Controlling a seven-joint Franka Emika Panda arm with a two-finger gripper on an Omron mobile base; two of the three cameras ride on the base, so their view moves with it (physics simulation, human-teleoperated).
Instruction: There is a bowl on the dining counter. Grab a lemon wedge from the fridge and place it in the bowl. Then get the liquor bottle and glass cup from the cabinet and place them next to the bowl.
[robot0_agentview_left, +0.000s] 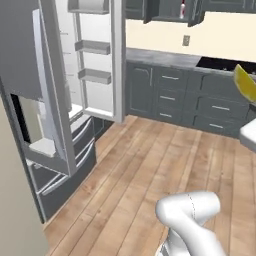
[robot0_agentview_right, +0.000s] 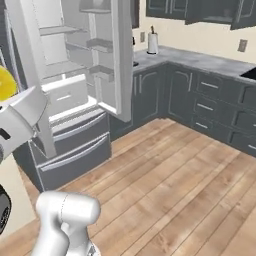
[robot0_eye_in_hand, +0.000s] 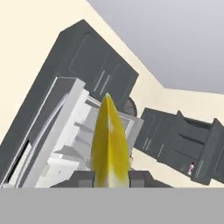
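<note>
lemon wedge pinched in the pincer, fridge standing open.

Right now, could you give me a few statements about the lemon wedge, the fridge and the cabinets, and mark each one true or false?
1. The gripper is shut on the lemon wedge. True.
2. The fridge doors are closed. False: a door stands open, showing the white shelves inside.
3. The floor is wooden planks. True.
4. The lemon wedge lies on the floor. False: it is held up in the air between the fingertips.
5. An upper cabinet stands open. True.
6. The lower cabinets are white. False: they are dark grey.
</note>
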